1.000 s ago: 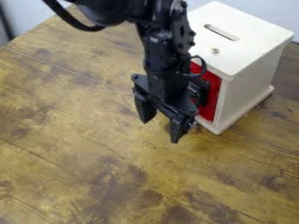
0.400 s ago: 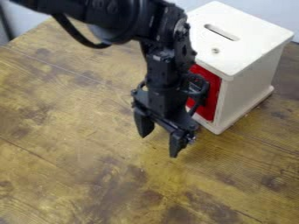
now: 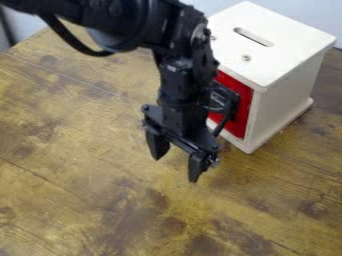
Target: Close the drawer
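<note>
The red drawer (image 3: 235, 108) sits in the front face of a white cabinet (image 3: 278, 62), with a black wire loop handle (image 3: 222, 103) partly hidden behind my arm. My black gripper (image 3: 177, 158) hangs pointing down just in front of the drawer, to its lower left. Its two fingers (image 3: 158, 146) stand apart over the wooden table with nothing between them. The gripper is open and touches nothing that I can see.
The white cabinet has a slot (image 3: 253, 37) in its top and stands at the back right of a worn wooden table (image 3: 80, 190). My arm (image 3: 114, 22) reaches in from the upper left.
The gripper has shifted slightly toward the lower left, away from the drawer front, and stayed open.
</note>
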`<state>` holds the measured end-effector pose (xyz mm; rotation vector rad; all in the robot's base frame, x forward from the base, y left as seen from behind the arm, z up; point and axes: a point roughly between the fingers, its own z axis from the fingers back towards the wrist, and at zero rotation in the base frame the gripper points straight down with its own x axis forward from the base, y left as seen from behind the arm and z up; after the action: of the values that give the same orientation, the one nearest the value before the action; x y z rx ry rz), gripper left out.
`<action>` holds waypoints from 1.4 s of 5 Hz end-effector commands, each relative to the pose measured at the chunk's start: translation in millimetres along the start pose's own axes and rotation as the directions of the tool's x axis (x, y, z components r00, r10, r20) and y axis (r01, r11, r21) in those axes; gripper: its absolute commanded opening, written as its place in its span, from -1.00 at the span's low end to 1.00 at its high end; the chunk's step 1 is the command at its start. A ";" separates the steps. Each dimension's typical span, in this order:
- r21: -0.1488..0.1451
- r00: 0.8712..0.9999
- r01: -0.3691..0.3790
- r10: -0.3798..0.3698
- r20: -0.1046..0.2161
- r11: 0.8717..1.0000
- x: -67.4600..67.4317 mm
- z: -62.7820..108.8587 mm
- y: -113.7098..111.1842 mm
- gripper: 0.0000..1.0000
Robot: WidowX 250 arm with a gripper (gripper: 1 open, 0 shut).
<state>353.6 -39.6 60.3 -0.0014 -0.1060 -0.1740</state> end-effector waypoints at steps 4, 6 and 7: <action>0.000 0.998 -0.041 0.041 0.052 0.999 13.6 64.8 33.7 1.00; -0.001 0.998 0.018 -0.018 0.056 1.000 14.0 64.1 66.5 1.00; 0.004 0.997 0.044 -0.044 0.060 0.999 19.6 70.6 67.2 1.00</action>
<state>370.6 22.3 112.5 -0.0125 -0.1056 -0.2175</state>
